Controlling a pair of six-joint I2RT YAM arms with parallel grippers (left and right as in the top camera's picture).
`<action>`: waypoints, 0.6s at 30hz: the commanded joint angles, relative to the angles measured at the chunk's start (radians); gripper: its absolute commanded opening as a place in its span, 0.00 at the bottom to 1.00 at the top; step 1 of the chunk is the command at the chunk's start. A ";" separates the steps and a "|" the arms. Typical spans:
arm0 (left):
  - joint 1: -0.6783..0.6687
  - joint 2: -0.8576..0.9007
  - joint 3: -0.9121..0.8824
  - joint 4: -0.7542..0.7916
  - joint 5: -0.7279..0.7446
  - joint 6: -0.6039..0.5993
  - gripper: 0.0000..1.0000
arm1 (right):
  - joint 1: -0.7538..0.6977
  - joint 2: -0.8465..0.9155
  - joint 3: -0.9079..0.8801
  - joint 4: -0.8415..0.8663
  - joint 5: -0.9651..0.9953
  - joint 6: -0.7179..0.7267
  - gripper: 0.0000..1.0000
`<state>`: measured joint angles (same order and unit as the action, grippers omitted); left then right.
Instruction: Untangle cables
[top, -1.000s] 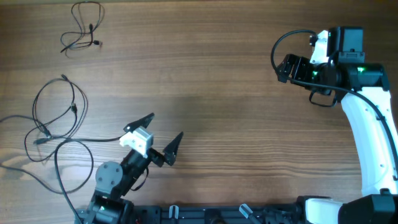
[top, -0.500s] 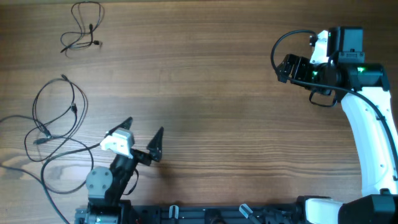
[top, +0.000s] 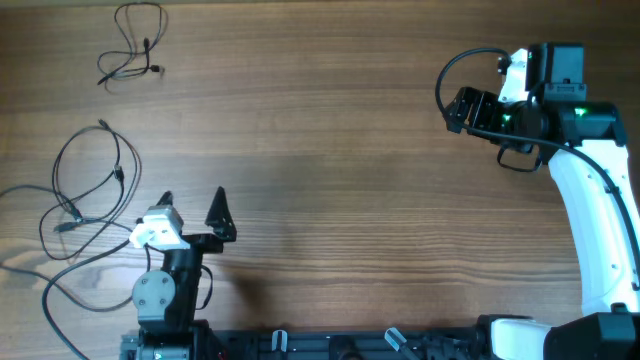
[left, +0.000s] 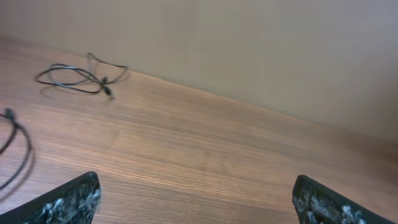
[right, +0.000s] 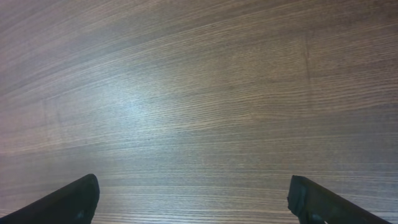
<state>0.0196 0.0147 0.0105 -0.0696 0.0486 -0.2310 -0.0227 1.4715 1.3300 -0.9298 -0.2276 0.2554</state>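
My left arm (top: 160, 292): folded close over its base, wrist raised; left gripper (top: 192, 203): jaws spread wide, nothing between them, tips pointing away from the base; my right arm (top: 590, 220): stretched far forward, wrist turned leftward; right gripper (top: 458, 108): jaws wide apart, empty, angled downward.

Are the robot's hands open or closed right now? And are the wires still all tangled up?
left gripper: open, holding nothing
right gripper: open, holding nothing, above bare table
small cable: lying in a loose little bunch in the far left corner, apart from the other cable
long cable: spread in loose, overlapping loops beside the left arm, not gripped
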 joint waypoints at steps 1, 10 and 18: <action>0.010 -0.012 -0.005 -0.010 -0.039 0.015 1.00 | -0.001 0.011 -0.005 0.002 0.002 -0.016 1.00; 0.011 -0.012 -0.005 -0.010 -0.039 0.044 1.00 | -0.001 0.011 -0.005 0.002 0.002 -0.017 1.00; 0.011 -0.011 -0.005 -0.007 -0.032 0.044 1.00 | -0.001 0.011 -0.005 0.002 0.002 -0.016 1.00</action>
<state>0.0227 0.0147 0.0105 -0.0719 0.0235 -0.2066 -0.0227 1.4715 1.3300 -0.9298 -0.2276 0.2554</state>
